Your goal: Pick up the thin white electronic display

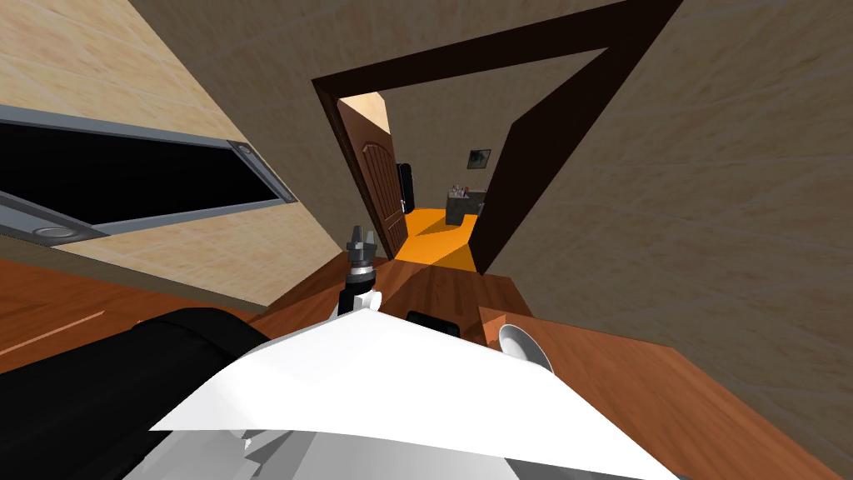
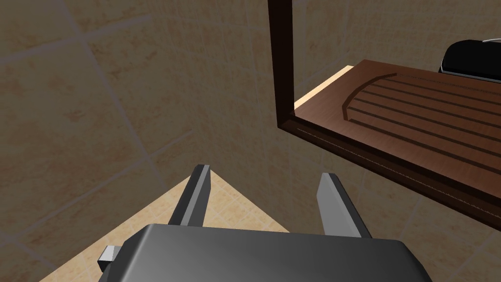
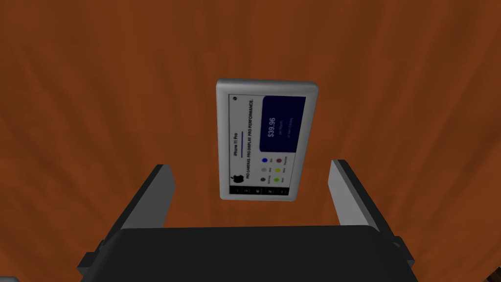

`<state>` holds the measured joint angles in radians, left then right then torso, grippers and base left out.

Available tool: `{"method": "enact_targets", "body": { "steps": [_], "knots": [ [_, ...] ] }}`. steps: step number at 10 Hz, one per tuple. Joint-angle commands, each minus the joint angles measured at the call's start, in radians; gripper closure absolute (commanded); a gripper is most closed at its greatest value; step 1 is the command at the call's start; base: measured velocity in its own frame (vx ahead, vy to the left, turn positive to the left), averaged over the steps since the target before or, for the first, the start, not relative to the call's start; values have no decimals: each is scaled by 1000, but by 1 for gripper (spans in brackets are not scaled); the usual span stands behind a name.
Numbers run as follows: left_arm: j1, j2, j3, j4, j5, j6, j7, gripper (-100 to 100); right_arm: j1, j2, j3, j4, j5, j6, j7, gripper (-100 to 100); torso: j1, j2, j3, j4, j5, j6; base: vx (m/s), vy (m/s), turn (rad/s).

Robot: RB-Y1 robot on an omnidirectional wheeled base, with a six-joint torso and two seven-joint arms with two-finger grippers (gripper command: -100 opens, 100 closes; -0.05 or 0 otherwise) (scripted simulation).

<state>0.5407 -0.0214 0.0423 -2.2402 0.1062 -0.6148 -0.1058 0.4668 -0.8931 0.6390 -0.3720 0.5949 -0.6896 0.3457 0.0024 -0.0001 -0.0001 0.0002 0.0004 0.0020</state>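
Right wrist view: the thin display (image 3: 268, 141), a pale grey-white slab with rounded corners, lies flat on an orange-brown wood surface (image 3: 98, 98). Its screen carries the line "iPhone 11 Pro", a dark blue panel reading "$39.96" and a cluster of coloured dots. The right gripper (image 3: 252, 166) hangs over it, released, with one finger either side of the display's near end and neither touching. Bare wood surrounds the display on every side.

Left wrist view: the left gripper (image 2: 265, 172), fingers parted and holding nothing, faces a beige tiled wall (image 2: 98, 98). Just beside it run a dark door frame (image 2: 280, 63) and a grooved brown door (image 2: 416, 117).

Head view: the left gripper is raised in front of the doorway, where the door stands open onto an orange floor (image 1: 437, 229) and a grey cabinet (image 1: 465, 207). A white round object (image 1: 525, 346) sits on a brown wood top (image 1: 666, 400) at right. A grey-framed window (image 1: 250, 158) at left opens on a black area.
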Motion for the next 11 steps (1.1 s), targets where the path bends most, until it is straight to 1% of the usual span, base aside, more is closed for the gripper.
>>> {"method": "enact_targets", "body": {
  "steps": [1,2,3,4,8,9,10,11],
  "knots": [
    [0,0,0,0,0,0,0,0,-1,24,3,-19,2,28,-4,-100,0,0,0,0,0,0,-9,-26,39],
    [0,0,0,0,0,0,0,0,-1,24,3,-19,2,28,-4,-100,-1,0,0,0,0,0,-15,-38,44],
    [0,0,0,0,0,0,0,0,-10,25,3,0,3,13,2,-100,-2,1,0,0,0,0,-7,-14,7],
    [0,0,0,0,0,0,0,0,-8,25,3,-5,3,18,0,100,-3,1,1,0,-1,0,0,0,0],
    [0,0,0,0,0,0,0,0,-7,26,3,-5,3,15,-1,100,-6,1,1,1,-2,-1,0,0,0],
    [0,0,0,0,0,0,0,0,-7,26,4,-5,3,16,-1,0,-7,1,1,1,-2,0,0,0,0],
    [0,0,0,0,0,0,0,0,8,-7,0,-26,0,6,-6,100,-7,1,1,1,-2,0,8,30,-61],
    [0,0,0,0,0,0,0,0,14,-29,-1,-31,-2,-11,-7,100,-5,1,1,0,-1,0,16,61,-72]
  ]
}}
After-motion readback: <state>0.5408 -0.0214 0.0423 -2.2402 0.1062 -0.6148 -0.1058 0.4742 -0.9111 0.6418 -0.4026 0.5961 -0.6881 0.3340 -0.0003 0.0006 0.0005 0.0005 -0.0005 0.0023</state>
